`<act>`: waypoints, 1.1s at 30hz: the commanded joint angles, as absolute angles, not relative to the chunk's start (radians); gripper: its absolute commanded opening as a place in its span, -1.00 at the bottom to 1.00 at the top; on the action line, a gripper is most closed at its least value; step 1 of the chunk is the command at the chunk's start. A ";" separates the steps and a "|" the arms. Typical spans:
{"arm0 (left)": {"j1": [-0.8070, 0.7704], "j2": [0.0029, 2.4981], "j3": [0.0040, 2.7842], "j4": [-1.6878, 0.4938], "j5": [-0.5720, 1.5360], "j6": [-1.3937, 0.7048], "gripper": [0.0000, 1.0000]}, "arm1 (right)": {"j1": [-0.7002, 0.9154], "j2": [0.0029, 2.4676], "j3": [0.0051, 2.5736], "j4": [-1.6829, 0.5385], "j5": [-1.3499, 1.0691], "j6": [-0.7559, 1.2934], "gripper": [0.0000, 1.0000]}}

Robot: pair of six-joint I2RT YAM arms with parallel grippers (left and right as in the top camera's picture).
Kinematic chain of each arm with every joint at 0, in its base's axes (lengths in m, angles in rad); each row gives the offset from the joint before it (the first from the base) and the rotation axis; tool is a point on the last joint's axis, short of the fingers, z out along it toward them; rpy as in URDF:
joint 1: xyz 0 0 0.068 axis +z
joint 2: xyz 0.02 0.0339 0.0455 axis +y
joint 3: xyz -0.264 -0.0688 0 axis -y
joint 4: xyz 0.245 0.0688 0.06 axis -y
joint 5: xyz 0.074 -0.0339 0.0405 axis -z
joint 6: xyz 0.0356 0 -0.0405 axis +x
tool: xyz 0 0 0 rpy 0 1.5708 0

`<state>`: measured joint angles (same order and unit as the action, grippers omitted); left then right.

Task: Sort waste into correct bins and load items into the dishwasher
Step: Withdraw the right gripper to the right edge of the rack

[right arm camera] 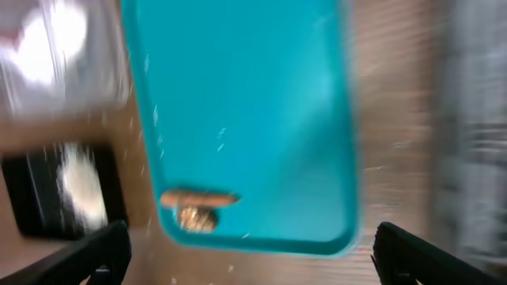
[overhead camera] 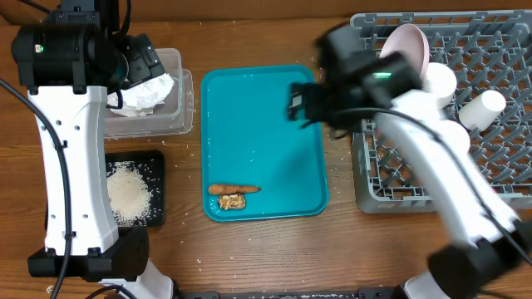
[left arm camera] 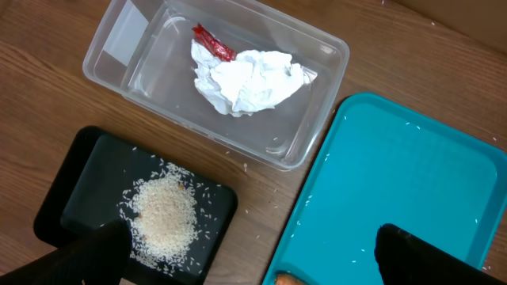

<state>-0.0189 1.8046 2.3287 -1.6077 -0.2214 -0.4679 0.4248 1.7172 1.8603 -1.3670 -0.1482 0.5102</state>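
- Left jaws: wide open and empty, seen in the left wrist view above the desk [left arm camera: 261, 190] between the black tray [left arm camera: 59, 202] and the teal tray [left arm camera: 412, 182];
- Right jaws: spread wide with nothing between them, above the teal tray; the right wrist view is blurred;
- Clear tub [left arm camera: 317, 119]: on the desk beside the teal tray's far left corner; holds the crumpled white napkin [left arm camera: 249, 79], with the red wrapper [left arm camera: 212, 41] touching its edge;
- Black tray: just in front of the tub; carries a heap of white rice [left arm camera: 162, 218], with stray grains around it;
- Carrot stick [overhead camera: 233, 188] and brown chunk [overhead camera: 233, 202]: side by side, touching, at the teal tray's near left corner;
- Grey rack [overhead camera: 499, 50]: right of the teal tray; a plate [overhead camera: 407, 41] leans on edge among the pegs, and two smaller white dishes [overhead camera: 484, 108] lie beside it, partly hidden by the right arm [overhead camera: 432, 158].
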 commanded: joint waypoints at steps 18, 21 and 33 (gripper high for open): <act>-0.021 1.812 2.325 -1.608 -0.236 -0.468 0.99 | -0.216 1.564 1.897 -1.491 0.051 0.524 1.00; -0.021 1.812 2.325 -1.608 -0.236 -0.468 0.99 | -0.220 1.564 1.897 -1.491 0.051 0.524 1.00; -0.021 1.812 2.325 -1.608 -0.236 -0.468 1.00 | -0.220 1.564 1.897 -1.491 0.051 0.524 1.00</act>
